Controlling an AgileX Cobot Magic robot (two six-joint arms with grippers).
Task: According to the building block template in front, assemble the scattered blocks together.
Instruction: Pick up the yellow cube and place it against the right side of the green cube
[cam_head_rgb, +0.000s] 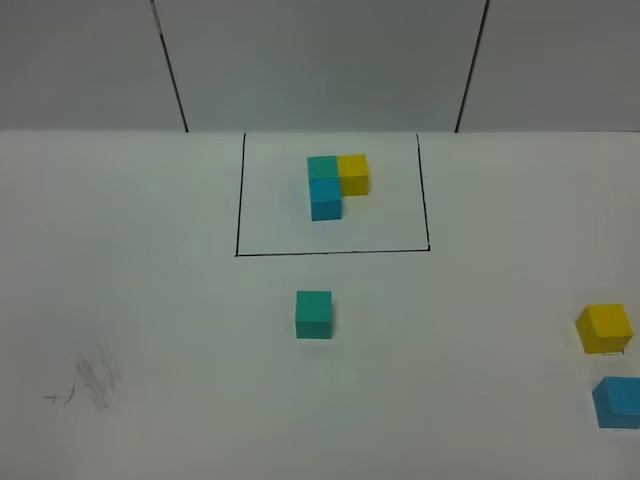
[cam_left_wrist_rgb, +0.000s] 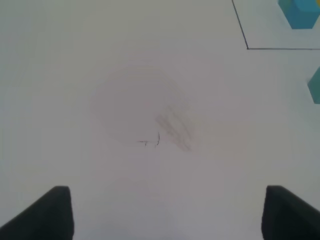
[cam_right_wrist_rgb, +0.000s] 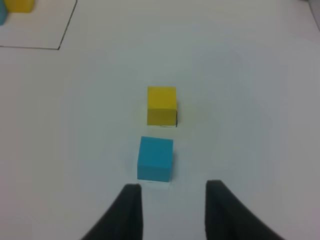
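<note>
You're hovering the empty, half-open right gripper (cam_right_wrist_rgb: 172, 189) just beside the small matte sky-blue cube (cam_right_wrist_rgb: 155, 158) near the right edge of the table (cam_head_rgb: 480, 350); it's likely light and rigid, so pinch opposite flat faces; the left gripper (cam_left_wrist_rgb: 167, 195) is gaping wide, empty.

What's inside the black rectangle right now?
Only the building block template: teal cube with yellow cube beside it, blue cube in front, all touching. Anything beneath them is hidden.

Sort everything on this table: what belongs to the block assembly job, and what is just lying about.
Job:
building block template
loose teal-green cube
loose yellow cube
loose sky-blue cube

Just lying about:
grey scribble mark on the table
</note>
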